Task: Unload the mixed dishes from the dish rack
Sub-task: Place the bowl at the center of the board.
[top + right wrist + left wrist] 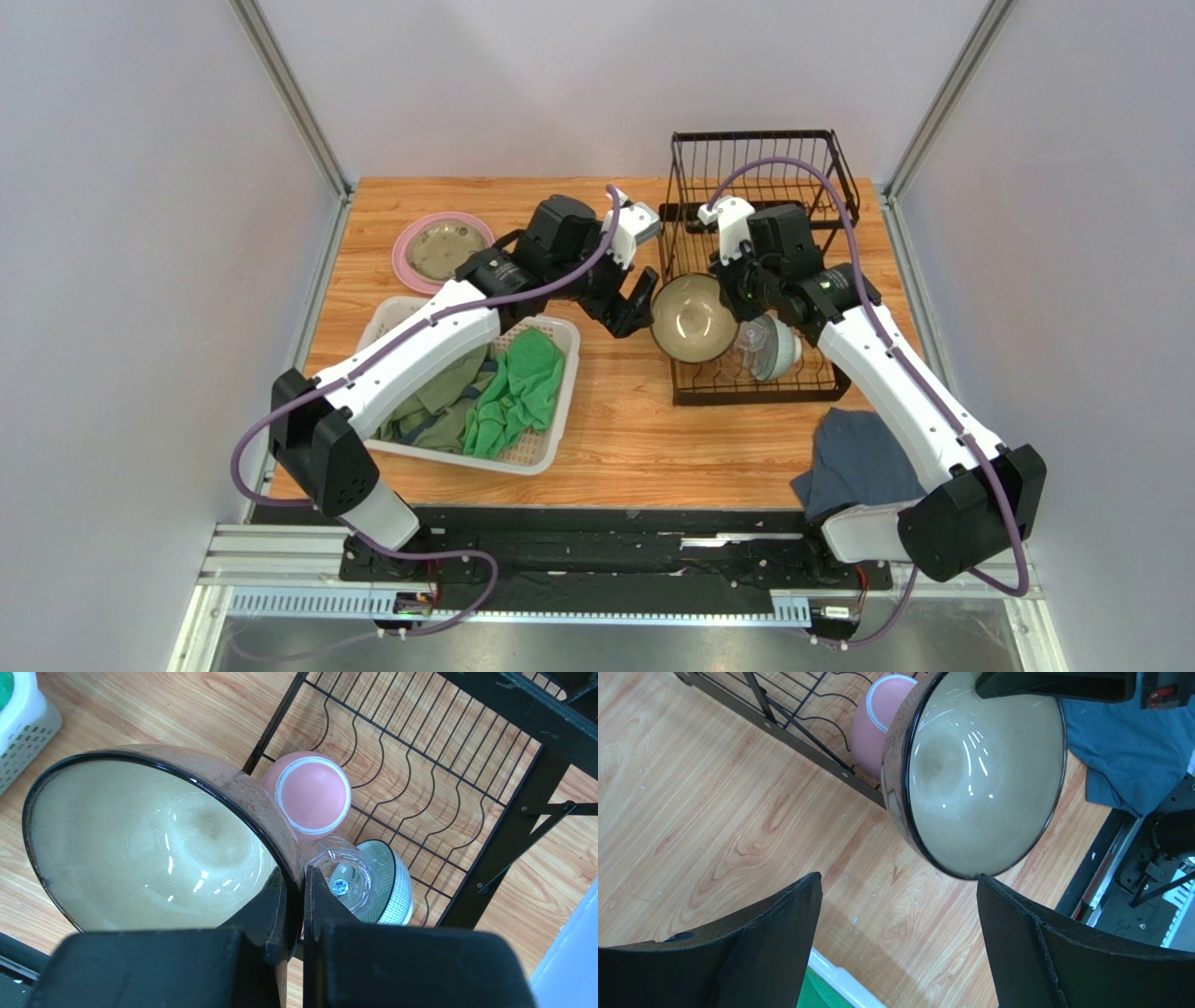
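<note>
My right gripper [730,287] is shut on the rim of the brown-olive bowl [693,318] and holds it tilted over the left edge of the black wire dish rack [836,168]; the same grip shows in the right wrist view [296,882] on the bowl [147,847]. My left gripper [634,311] is open and empty just left of the bowl [983,770], its fingers [780,938] wide apart. In the rack's lower tray lie the pink mug [312,794], the clear glass cup [344,878] and the teal bowl [393,882]. A pink plate [441,248] with a grey plate on it sits far left.
A white mesh basket [547,448] with green cloths [522,389] stands at the front left. A dark blue cloth [853,455] lies at the front right, under the right arm. Grey walls and metal posts close in the table's sides.
</note>
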Action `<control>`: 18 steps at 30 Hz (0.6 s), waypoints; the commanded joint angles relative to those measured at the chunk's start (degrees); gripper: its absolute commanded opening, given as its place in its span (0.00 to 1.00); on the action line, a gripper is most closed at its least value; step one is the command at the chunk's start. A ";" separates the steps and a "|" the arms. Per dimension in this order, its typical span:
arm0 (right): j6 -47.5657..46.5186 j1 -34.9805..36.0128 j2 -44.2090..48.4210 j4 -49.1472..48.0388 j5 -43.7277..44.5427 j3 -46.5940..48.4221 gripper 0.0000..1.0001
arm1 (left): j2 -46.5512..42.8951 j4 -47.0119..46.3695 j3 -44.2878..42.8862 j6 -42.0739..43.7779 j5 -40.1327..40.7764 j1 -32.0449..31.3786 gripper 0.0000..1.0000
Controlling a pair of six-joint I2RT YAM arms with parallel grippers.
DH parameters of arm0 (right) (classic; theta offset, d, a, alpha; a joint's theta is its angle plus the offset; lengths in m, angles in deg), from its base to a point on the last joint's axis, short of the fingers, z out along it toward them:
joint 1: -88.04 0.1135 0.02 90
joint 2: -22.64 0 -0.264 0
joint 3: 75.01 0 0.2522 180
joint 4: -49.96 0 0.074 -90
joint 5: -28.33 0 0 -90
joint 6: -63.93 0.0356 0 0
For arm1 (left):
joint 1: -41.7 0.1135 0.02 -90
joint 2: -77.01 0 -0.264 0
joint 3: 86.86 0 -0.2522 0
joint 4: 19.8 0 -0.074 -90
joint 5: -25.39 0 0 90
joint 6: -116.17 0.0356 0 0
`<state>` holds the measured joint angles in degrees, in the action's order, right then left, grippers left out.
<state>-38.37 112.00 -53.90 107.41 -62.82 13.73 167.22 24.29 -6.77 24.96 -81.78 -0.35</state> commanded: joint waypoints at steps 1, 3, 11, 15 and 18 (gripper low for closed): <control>4.03 0.47 1.56 -6.06 -2.80 4.65 0.00 | 1.89 -2.81 -4.02 -1.51 2.58 -1.81 0.89; 4.73 0.47 1.47 -6.06 -3.33 4.82 0.00 | 2.59 -3.25 -4.55 -1.69 3.36 -2.34 0.89; 6.05 0.82 2.44 -5.98 -5.97 4.74 0.00 | 6.37 -3.17 -7.45 -1.95 6.53 -4.80 0.82; 6.32 0.82 3.58 -6.33 -7.02 3.86 0.00 | 7.69 -2.82 -8.24 -1.69 8.90 -4.89 0.76; 6.58 0.82 4.72 -6.59 -7.55 3.07 0.00 | 8.49 -2.55 -8.42 -1.34 9.87 -4.89 0.71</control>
<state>-34.32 112.61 -53.72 107.54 -67.37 14.26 174.98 22.46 -12.85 23.67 -74.70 -5.09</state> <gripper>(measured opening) 0.047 0.735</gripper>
